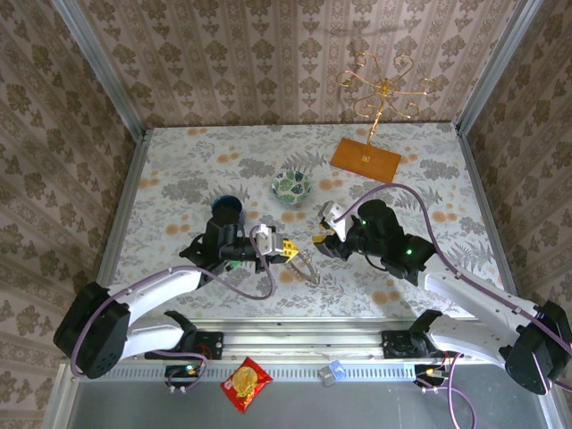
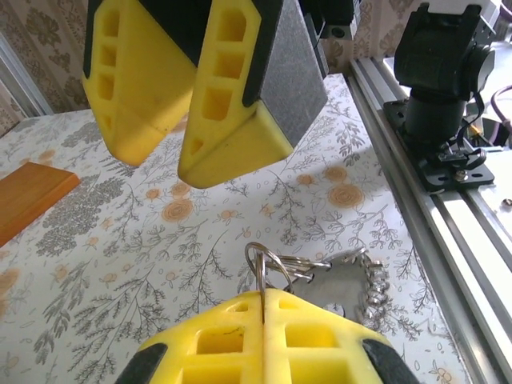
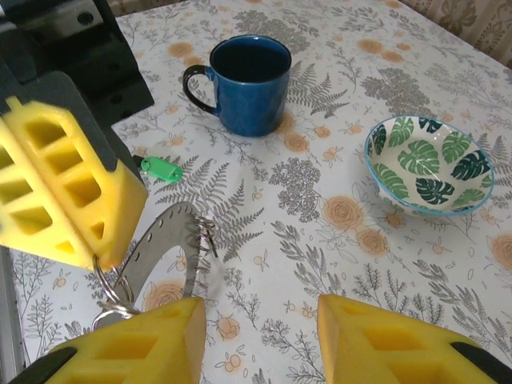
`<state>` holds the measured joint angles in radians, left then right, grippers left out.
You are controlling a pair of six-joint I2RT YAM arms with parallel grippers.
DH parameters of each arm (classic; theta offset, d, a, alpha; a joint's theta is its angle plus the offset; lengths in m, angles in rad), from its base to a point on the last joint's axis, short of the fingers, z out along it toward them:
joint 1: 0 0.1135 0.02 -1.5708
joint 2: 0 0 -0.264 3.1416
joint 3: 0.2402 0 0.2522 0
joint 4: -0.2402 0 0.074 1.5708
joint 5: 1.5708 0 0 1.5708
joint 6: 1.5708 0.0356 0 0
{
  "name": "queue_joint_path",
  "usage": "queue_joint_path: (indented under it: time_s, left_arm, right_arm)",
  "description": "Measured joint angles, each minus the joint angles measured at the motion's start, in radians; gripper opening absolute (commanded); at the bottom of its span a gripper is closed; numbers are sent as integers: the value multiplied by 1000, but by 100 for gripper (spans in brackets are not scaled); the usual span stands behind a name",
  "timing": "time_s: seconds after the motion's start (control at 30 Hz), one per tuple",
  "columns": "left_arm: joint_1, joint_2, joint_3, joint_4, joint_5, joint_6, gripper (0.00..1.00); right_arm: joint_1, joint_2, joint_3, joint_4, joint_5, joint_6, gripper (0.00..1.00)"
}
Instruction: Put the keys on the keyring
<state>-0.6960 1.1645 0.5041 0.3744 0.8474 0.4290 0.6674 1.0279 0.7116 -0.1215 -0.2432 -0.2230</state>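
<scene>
Grey keyring [image 3: 162, 240] is pinched by its wire loops in the left gripper [image 2: 262, 302]. The right gripper [image 3: 260, 324] stands partly open just beside it. One green key [image 3: 162, 168] lies flat on the table between keyring and mug [image 3: 250, 84], likely nearer the left arm. No second key can be made out.

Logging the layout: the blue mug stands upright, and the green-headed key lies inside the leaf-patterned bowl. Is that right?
Not quite. The green-headed key lies on the table near the blue mug, not in the leaf-patterned bowl; the right wrist view shows it. The mug does stand upright.
</scene>
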Motion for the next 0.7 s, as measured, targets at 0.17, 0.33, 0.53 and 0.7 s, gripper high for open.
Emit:
queue_joint_path:
  time_s: [0.17,0.33,0.53,0.7]
  left_arm:
    - [-19,-18,0,-38,-40,50,0]
    - [-32,-27,0,-60,-68,89,0]
    - [-32,-31,0,-87,-90,77,0]
    - [-47,-31,0,-90,-146,-13,0]
  right_arm:
    - [6,-42,-64,2,-28,-59,42]
    - [29,-64,-91,5,-51,-140,42]
    - [45,-64,-91,5,-68,-169,46]
    - [61,-62,-91,5,-98,-96,46]
